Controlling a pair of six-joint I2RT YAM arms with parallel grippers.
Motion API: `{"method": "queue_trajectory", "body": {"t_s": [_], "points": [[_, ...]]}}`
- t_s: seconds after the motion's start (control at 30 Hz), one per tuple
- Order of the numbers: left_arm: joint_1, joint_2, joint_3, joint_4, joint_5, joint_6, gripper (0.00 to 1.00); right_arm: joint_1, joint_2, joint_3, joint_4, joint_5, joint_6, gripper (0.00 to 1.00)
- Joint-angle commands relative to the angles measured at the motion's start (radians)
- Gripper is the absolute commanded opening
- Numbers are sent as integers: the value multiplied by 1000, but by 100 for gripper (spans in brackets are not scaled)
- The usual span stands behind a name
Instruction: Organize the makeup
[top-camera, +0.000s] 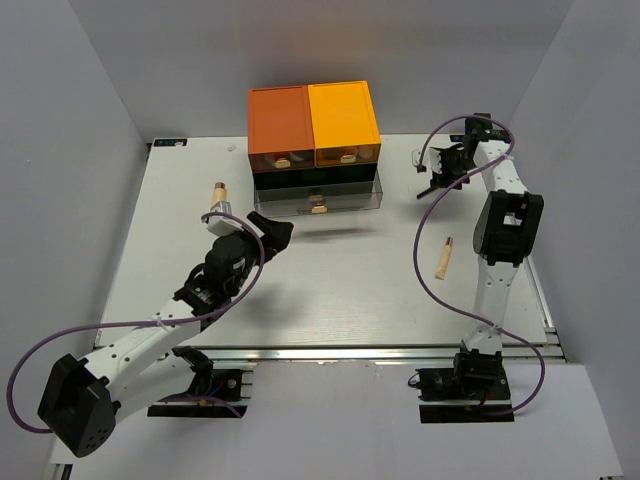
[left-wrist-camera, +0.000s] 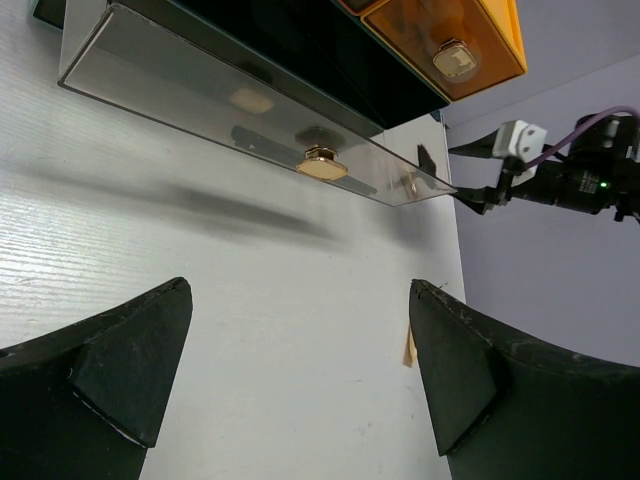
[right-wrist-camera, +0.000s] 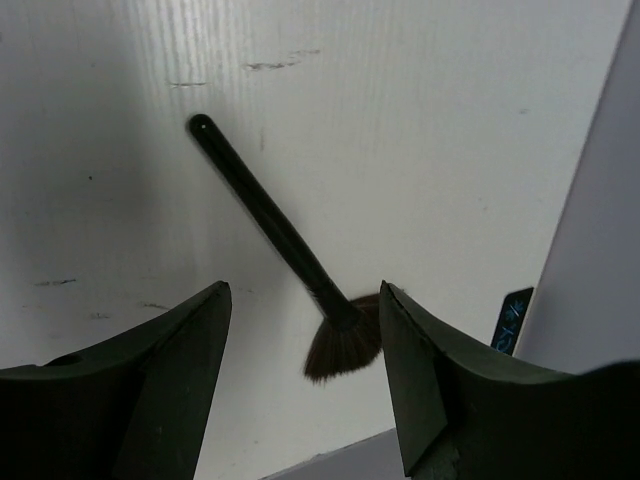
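The white counter (top-camera: 330, 300) spreads under both my arms, walled in on three sides. At its far edge stands the drawer box (top-camera: 313, 125), with orange tops over a dark body. Its bottom clear drawer (top-camera: 318, 195) is pulled out toward me. Through its front I see a few dim shapes that I cannot make out.

My left arm (top-camera: 150, 340) reaches diagonally up the counter, ending just short of the pulled-out drawer. My right arm (top-camera: 500, 240) stands tall along the right side and bends back to the far right corner.

My left fingers (left-wrist-camera: 300, 370) are spread wide apart with nothing between them, only bare counter. They point at the clear drawer's front, near it but not touching. My right fingers (right-wrist-camera: 303, 300) are also parted and grip nothing. They hang over the counter close to the right wall.

A beige tube (top-camera: 443, 258) lies on the open counter beside my right arm, well apart from the box. A second beige tube (top-camera: 218, 192) lies to the left, just beyond my left wrist and left of the drawer.

A black fan brush (right-wrist-camera: 285, 245) lies flat on the counter under my right fingers. Its handle runs left and slightly toward me and its brown bristles sit between the two fingertips, touching neither that I can see.

The gold knob (left-wrist-camera: 322, 163) sits at the middle of the clear drawer's front.
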Motion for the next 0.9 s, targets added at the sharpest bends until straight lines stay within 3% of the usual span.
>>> {"method": "queue_trajectory", "body": {"t_s": [0.0,0.43,0.87], "points": [[0,-10,25,11,9,14,98,8,31,46,-86,31,-134,66],[0,-26,24,-27,1,4,98,34,122,66,-26,43,-15,66],[1,5,47,-49,10,1,98,39,183,79,-101,77,-73,63]]}}
